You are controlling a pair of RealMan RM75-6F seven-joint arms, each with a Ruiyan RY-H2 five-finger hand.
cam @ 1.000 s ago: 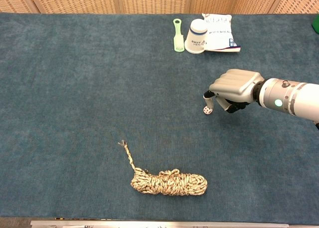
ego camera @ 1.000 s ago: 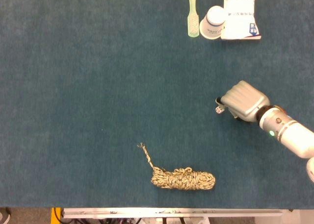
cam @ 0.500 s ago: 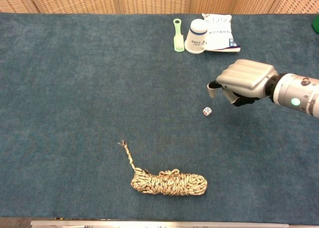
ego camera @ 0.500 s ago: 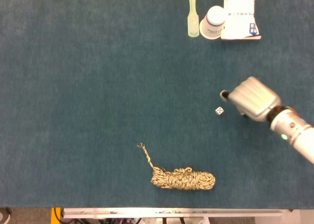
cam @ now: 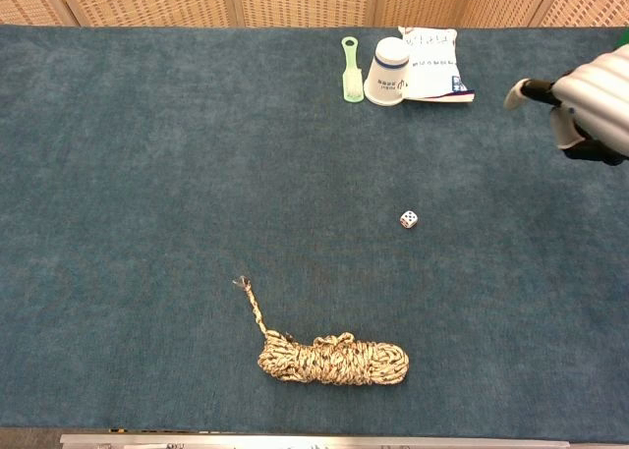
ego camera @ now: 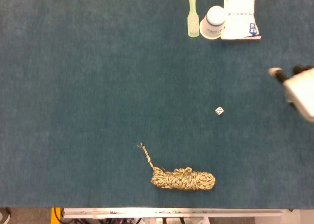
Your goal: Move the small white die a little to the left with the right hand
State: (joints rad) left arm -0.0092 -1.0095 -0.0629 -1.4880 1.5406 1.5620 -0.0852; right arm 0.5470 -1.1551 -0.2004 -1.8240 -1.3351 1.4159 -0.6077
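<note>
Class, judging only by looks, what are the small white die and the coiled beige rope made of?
Small white die: probably hard plastic, smooth white faces with dark pips. Coiled beige rope: twisted fibre, speckled tan and cream strands, frayed loose end; natural or synthetic is unclear.

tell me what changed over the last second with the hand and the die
The right hand let go of the small white die and pulled back up and to the right, now at the frame edge holding nothing. The die lies alone on the blue cloth, about where it was a second ago. The rope bundle, green brush, white cup and packet have not moved.
</note>
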